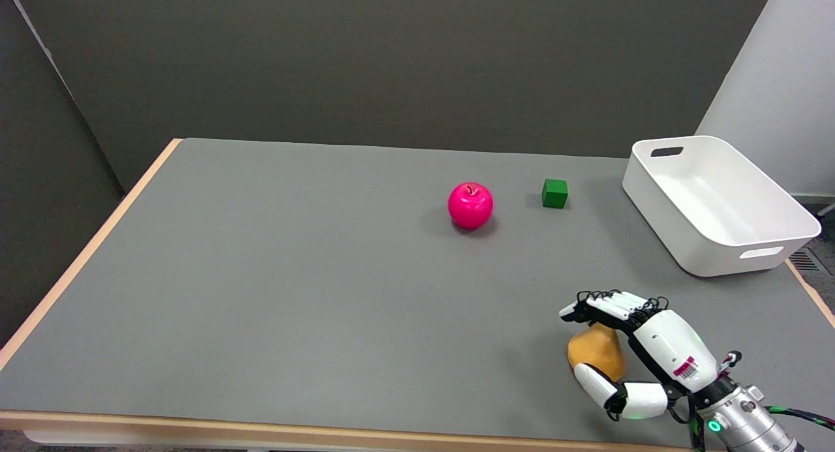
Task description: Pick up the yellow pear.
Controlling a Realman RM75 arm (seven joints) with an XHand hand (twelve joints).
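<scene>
One right hand (636, 354) cups the yellow pear (595, 351) on the tabletop (293, 295), fingers above, thumb below, apparently closing to lift; grip unconfirmed.

White-shelled right hand (636, 347) with black joints, pink barcode-like sticker, silver wrist with green light, thin cables

The table (293, 276) is grey with a light wood edge. On it, the apple (470, 205) is bright pink, the block (554, 194) green, the bin (717, 204) white, the pear (595, 351) yellow-orange. The hand (642, 351) is white and black.
</scene>
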